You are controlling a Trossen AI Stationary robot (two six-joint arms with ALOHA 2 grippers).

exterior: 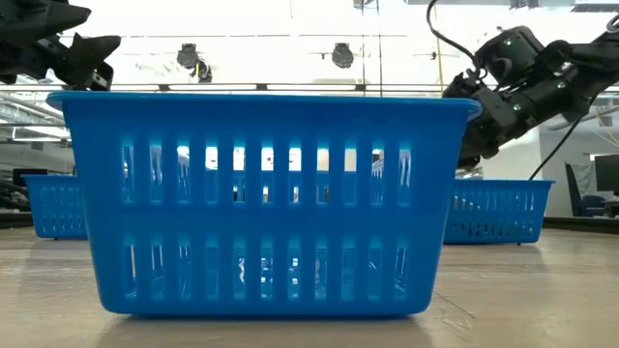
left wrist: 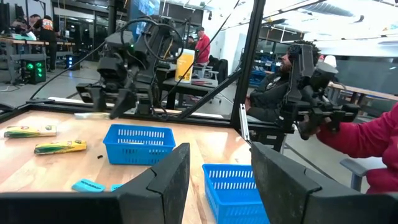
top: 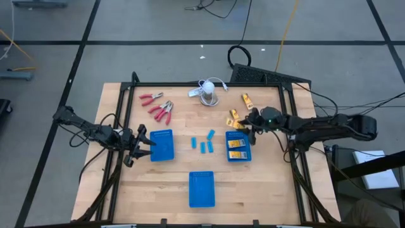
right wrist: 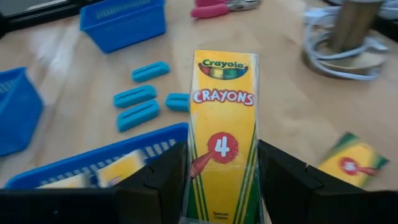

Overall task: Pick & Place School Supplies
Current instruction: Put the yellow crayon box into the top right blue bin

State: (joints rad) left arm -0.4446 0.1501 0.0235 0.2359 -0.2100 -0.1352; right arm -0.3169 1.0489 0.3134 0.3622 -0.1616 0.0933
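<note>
My right gripper (right wrist: 222,186) is shut on a yellow-orange crayon box (right wrist: 221,124) just beyond the right blue tray (top: 238,147), which holds more crayon boxes (top: 237,145). Two other crayon boxes (top: 247,100) (top: 234,116) lie flat on the table beyond the tray. Several light-blue blocks (top: 202,142) lie at the table's middle, and red-handled pliers (top: 158,107) at far left. My left gripper (top: 142,144) is open, beside the left blue tray (top: 162,144), its fingers (left wrist: 168,180) touching nothing. My right gripper pinches the crayon box between its two fingers (right wrist: 158,180), on the box's long sides near its wrist-side end (right wrist: 217,205). The fingers come slanting down from the table's right, lying along the box. The box sticks out forward, lifted clear of the table.
A third blue tray (top: 202,189) sits near the table's near edge and fills the low view (exterior: 261,203). A white round object with a cable (top: 209,94) stands at far centre. Bare wood lies between the trays. People sit in the room beyond the table (left wrist: 367,137).
</note>
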